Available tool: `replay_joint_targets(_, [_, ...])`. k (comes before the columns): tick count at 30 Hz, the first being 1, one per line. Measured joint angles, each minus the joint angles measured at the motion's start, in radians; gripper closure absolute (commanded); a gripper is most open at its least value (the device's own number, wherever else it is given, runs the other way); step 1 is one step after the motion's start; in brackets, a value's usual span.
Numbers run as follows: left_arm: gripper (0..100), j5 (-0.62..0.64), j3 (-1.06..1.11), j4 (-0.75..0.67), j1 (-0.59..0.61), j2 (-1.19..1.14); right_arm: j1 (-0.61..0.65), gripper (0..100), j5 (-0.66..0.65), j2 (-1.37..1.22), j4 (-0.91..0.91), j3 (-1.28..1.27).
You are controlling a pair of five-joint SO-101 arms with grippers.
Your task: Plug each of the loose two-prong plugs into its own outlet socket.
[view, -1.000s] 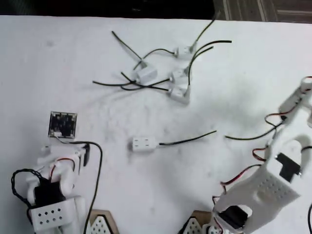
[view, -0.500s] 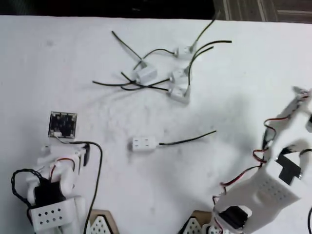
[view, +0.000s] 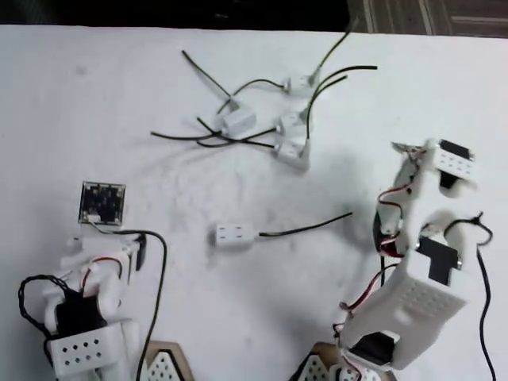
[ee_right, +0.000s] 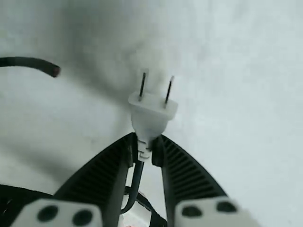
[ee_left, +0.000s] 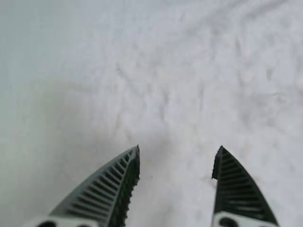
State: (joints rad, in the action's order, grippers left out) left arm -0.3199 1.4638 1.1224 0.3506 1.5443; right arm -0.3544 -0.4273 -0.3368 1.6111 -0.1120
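Plug (ee_right: 152, 111), white, 2-prong: clamped at its cord-end neck in right gripper (ee_right: 144, 140), prongs pointing away, over table (ee_right: 246, 71), right side. Outlet socket (view: 234, 234): mid-table, slots up, well apart from plug; black cord (view: 305, 228) trails toward right arm. Risk (est.): hold is on neck only, so plug may swivel on contact and prongs miss slots; loose socket prob. shifts if pushed off-axis. Left gripper (ee_left: 179, 151): spread wide, holding nothing, near small dark board (view: 103, 202). Tangle of more plugs/cords (view: 270, 127): far side. Obstruction betw. plug and socket: cord only.
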Motion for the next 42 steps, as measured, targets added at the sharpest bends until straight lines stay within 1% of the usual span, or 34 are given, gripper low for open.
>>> replay_joint_targets(4, [74, 0.000, 0.000, 0.000, 0.000, 0.000, 0.081, 84.5, 0.000, 0.083, 0.006, 0.000])
replay_joint_targets(10, [74, 0.000, 0.000, 0.000, 0.000, 0.000, 0.216, 84.4, -0.002, 0.292, 0.077, 0.000])
replay_joint_targets(12, [74, 0.000, 0.000, 0.000, 0.000, 0.000, 0.247, 86.3, -0.002, 0.356, 0.083, -0.011])
replay_joint_targets(15, [74, 0.000, 0.000, 0.000, 0.000, 0.000, 0.299, 97.1, -0.002, 0.416, 0.083, -0.097])
replay_joint_targets(16, [74, 0.000, 0.000, 0.000, 0.000, 0.000, 0.330, 99.1, -0.002, 0.423, 0.072, -0.135])
replay_joint_targets(18, [74, 0.000, 0.000, 0.000, 0.000, 0.000, 0.390, 96.5, -0.002, 0.428, 0.003, -0.221])
replay_joint_targets(20, [74, 0.000, 0.000, 0.000, 0.000, 0.000, 0.414, 98.5, -0.002, 0.428, -0.086, -0.310])
replay_joint_targets(25, [74, 0.000, 0.003, 0.000, 0.000, 0.000, 0.423, 98.1, -0.002, 0.428, -0.342, -0.486])
replay_joint_targets(30, [74, 0.000, 0.003, 0.000, 0.000, 0.000, 0.428, 98.1, -0.002, 0.428, -0.537, -0.519])
replay_joint_targets(33, [74, 0.000, 0.003, 0.000, 0.000, 0.000, 0.439, 98.1, -0.002, 0.407, -0.605, -0.517])
replay_joint_targets(37, [74, 0.000, 0.003, 0.000, 0.000, 0.000, 0.462, 98.1, -0.002, 0.308, -0.657, -0.482])
replay_joint_targets(39, [74, 0.000, 0.003, 0.000, 0.000, 0.000, 0.457, 98.1, -0.002, 0.288, -0.655, -0.445])
replay_joint_targets(42, [74, 0.000, 0.003, 0.000, 0.000, 0.000, 0.459, 98.1, -0.002, 0.299, -0.588, -0.400])
